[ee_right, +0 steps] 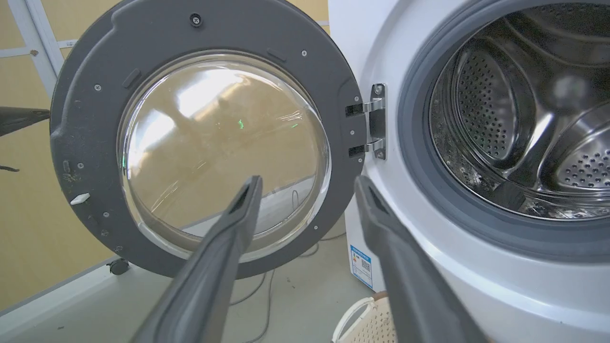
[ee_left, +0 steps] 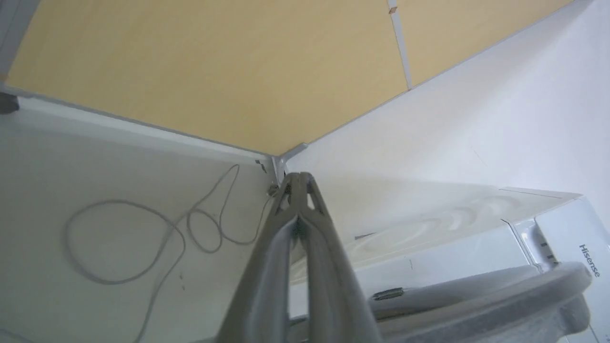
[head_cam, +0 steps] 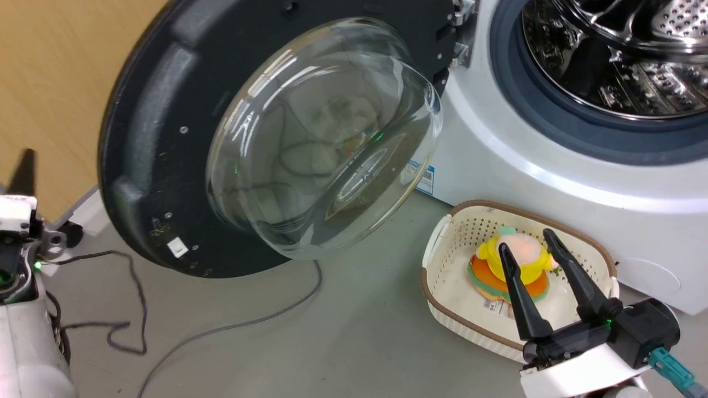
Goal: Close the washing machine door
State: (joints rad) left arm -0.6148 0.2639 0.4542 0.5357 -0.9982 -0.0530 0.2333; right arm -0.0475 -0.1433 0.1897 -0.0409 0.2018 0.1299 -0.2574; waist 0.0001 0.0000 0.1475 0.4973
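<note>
The washing machine door (head_cam: 144, 138) stands swung wide open, its black frame around the bulging clear glass bowl (head_cam: 326, 143). It is hinged to the left of the white washing machine (head_cam: 498, 149), whose steel drum (head_cam: 619, 61) is exposed inside the grey gasket. My left gripper (head_cam: 25, 163) is shut and empty, left of the door's outer rim. The left wrist view has its closed fingers (ee_left: 300, 200) beside the door's grey edge (ee_left: 476, 297); contact cannot be told. My right gripper (head_cam: 528, 243) hangs open over the basket. In the right wrist view it (ee_right: 309, 183) faces the door (ee_right: 86, 143) and machine (ee_right: 500, 295).
A cream basket (head_cam: 442, 282) with a brown rim holds a yellow and orange toy (head_cam: 511, 260) on the floor before the machine. A grey cable (head_cam: 232, 326) loops across the floor under the door. A tan wall (head_cam: 55, 83) stands close behind the door.
</note>
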